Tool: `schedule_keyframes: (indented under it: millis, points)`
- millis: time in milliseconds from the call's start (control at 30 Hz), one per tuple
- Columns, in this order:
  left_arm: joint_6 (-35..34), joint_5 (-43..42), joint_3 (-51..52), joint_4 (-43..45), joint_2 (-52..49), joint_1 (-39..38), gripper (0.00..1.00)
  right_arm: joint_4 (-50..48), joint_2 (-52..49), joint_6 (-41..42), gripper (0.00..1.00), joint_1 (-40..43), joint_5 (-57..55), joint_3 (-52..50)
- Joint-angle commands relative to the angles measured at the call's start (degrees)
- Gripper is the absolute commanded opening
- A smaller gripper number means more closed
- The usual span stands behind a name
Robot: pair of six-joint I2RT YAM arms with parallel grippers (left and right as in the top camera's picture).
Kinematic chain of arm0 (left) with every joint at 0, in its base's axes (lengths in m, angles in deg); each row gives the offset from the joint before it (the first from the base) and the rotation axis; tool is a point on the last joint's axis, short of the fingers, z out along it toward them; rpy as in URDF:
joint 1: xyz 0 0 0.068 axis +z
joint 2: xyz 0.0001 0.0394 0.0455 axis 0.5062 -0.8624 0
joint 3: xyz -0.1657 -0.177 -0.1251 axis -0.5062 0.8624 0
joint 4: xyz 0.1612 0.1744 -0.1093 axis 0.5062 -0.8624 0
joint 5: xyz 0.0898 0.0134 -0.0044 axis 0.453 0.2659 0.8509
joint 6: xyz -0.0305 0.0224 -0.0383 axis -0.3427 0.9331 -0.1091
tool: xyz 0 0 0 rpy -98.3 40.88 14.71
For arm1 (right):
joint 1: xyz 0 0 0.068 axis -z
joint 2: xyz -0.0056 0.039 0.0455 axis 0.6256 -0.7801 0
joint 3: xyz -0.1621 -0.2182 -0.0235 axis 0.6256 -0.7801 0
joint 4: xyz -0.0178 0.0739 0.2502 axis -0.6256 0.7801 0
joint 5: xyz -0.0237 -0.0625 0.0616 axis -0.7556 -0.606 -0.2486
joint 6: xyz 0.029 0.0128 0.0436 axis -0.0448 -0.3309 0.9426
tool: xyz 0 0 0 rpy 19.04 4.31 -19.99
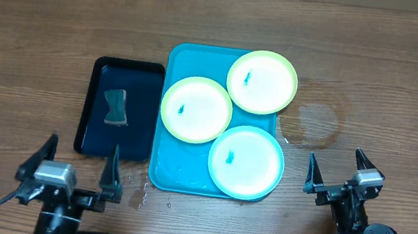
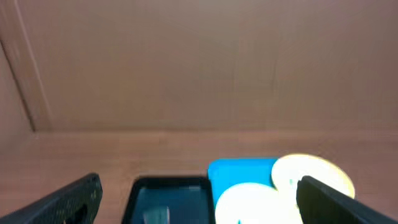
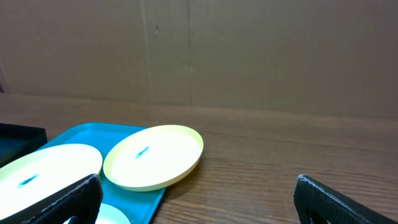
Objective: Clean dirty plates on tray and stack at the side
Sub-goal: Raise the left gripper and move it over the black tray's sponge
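Three plates lie on the blue tray (image 1: 187, 56), each with a small blue smear. One yellow-green plate (image 1: 262, 81) is at the far right, overhanging the tray's edge. A second yellow-green plate (image 1: 196, 109) is at the left. The light blue plate (image 1: 246, 161) is at the near right. My left gripper (image 1: 79, 166) is open and empty near the table's front, in front of the black tray. My right gripper (image 1: 339, 176) is open and empty, right of the blue tray. In the right wrist view the far plate (image 3: 153, 157) and blue tray (image 3: 74, 137) show.
A smaller black tray (image 1: 93, 136) lies left of the blue tray, holding a grey sponge (image 1: 116, 106). A wet patch (image 1: 315, 119) marks the wood right of the blue tray. Water drops lie near the blue tray's front edge. A cardboard wall stands behind the table.
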Motion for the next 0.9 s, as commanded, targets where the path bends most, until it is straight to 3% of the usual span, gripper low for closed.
schedule_keyframes:
  millis: [0,267,400,467,500,533,567,700,867]
  points:
    - [-0.92,-1.33,-12.24,-9.60,-10.56,-0.35,1.00,-0.35,0.39,-0.07,1.00,-0.07,-0.33,-0.61]
    - [0.50,-4.90,-40.92,-37.94,-40.83,-0.35,1.00,-0.33,0.39,-0.07,1.00,-0.07,-0.35,-0.61]
    - [0.55,-14.21,-46.80,-44.02,-51.76,-0.35,1.00,-0.35,0.39,-0.07,1.00,-0.07,-0.35,-0.61]
    - [0.50,-14.32,-46.82,-44.48,-55.04,-0.35,1.00,-0.33,0.39,-0.07,1.00,-0.07,-0.33,-0.61]
    - [0.50,-14.36,-46.82,-44.65,-56.70,-0.35,0.89,-0.33,0.39,-0.07,1.00,-0.07,-0.33,-0.61]
    - [0.48,-14.29,-46.82,-44.72,-58.27,-0.35,0.25,-0.35,0.39,-0.07,1.00,-0.07,-0.33,-0.61]
    - [0.00,-14.05,-46.82,-44.89,-59.82,-0.35,0.04,-0.35,0.39,-0.07,1.00,-0.07,-0.35,-0.61]
    - [-7.50,-2.89,-46.77,-44.37,-67.10,-0.35,0.04,-0.35,0.39,-0.07,1.00,-0.07,-0.35,-0.61]
    - [-11.61,6.86,-46.42,-43.41,-72.78,-0.35,0.06,-0.35,0.39,-0.07,1.00,-0.07,-0.33,-0.61]
